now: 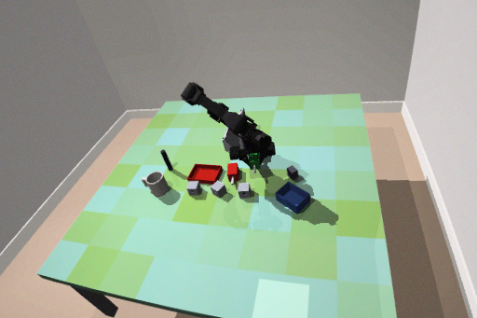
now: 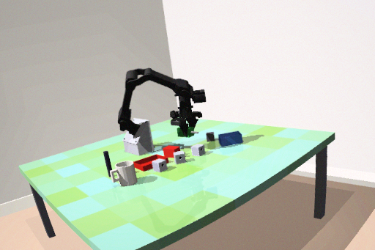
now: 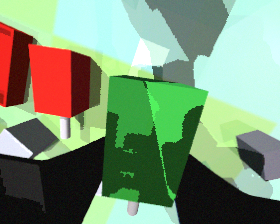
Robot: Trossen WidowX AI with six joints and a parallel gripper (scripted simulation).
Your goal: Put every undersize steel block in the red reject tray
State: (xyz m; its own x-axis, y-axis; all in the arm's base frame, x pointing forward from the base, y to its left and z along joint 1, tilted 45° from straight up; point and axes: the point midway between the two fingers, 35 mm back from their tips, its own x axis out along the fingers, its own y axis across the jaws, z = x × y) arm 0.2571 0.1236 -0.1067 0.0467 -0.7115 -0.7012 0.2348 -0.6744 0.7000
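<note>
My claw point(image 1: 254, 158) point(image 2: 188, 133) point(image 3: 143, 141): clamped on green gauge point(image 1: 253, 160) point(image 2: 182, 132) point(image 3: 136, 135), its pin free; probably stiff, smooth; best held by block's flat sides, sparing the pin.

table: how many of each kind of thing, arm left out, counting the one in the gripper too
light grey blocks: 3
dark grey block: 1
gauges, green gauge and red gauge: 2
trays, red tray and blue tray: 2
mug: 1
black rod: 1
total: 10
</note>
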